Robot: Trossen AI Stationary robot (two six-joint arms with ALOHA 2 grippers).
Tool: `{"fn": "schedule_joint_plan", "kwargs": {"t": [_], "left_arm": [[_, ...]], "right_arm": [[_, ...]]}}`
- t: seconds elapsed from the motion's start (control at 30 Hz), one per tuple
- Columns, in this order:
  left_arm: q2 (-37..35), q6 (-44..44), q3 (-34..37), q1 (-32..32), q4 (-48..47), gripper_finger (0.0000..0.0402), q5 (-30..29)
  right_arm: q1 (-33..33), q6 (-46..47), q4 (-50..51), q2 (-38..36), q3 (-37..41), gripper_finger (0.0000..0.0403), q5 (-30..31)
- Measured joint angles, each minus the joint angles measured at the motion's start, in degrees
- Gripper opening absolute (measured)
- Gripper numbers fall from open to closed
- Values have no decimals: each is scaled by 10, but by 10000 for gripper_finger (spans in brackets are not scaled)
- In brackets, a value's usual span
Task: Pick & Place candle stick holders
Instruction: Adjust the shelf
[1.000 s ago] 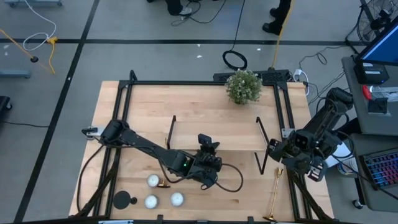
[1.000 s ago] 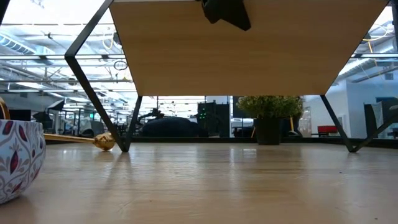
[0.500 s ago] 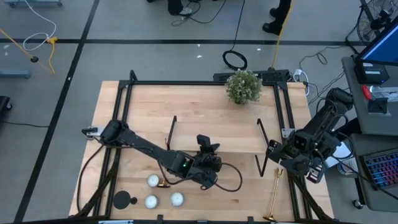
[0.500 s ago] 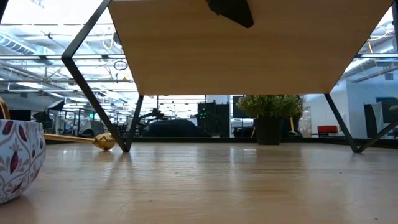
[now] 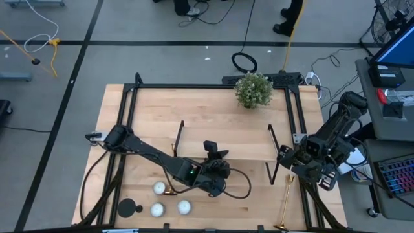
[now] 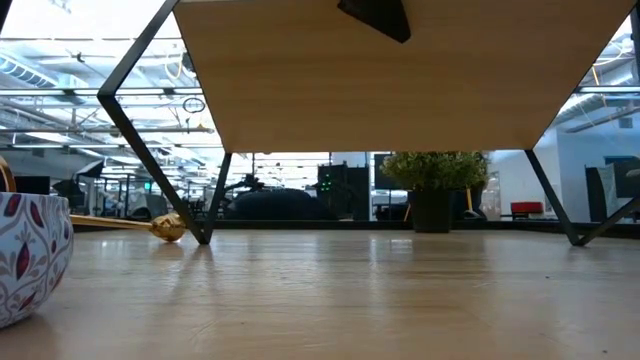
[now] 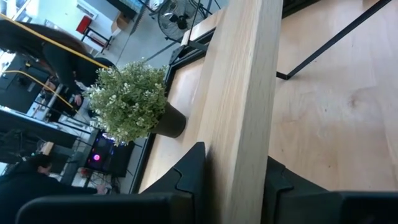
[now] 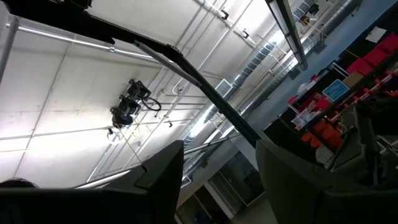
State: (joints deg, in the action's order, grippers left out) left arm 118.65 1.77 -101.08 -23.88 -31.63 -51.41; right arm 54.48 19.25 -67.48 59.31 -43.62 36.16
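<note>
One gold candle stick holder (image 5: 284, 202) lies on its side on the table near the right front. A second gold one (image 5: 169, 191) peeks out beneath my left arm. The black holder (image 5: 129, 208) stands at the front left. My left gripper (image 5: 213, 154) (image 7: 233, 165) is at the near edge of the wooden black-framed stand (image 5: 226, 139), shut on its board. My right gripper (image 5: 304, 158) (image 8: 217, 149) hangs raised at the table's right edge, pointing up, open and holding nothing. My left gripper has the near long edge of the stand's board (image 7: 239, 155) pinched between its two fingers, one on the top face and one under the board (image 6: 375, 15). The fingers come from the near left, slanting slightly down. The stand rests on its black legs (image 6: 200, 236) on the table.
Three white round candles (image 5: 159, 188) (image 5: 156, 210) (image 5: 184, 207) lie at the front left by the black holder. A potted plant (image 5: 253, 89) stands at the far edge. A patterned cup (image 6: 30, 255) sits close to the low camera. Bare tabletop lies under and behind the stand.
My left gripper has rolled a little about its own line while staying at the board's near edge. In the low view the finger under the board has shifted slightly. My right arm has kept still.
</note>
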Motion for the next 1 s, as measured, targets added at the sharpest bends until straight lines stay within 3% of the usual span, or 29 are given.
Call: {"fn": "schedule_joint_plan", "kwargs": {"t": [0.5,0.83,1.0], "left_arm": [[0,-33,0,-7,-28,88,30],[0,-132,0,-14,-21,184,104],[3,-135,2,-14,-35,202,106]], "right_arm": [[0,-6,-4,0,0,196,0],[0,-5,-4,0,0,196,0],[0,-5,-5,0,0,196,0]]}}
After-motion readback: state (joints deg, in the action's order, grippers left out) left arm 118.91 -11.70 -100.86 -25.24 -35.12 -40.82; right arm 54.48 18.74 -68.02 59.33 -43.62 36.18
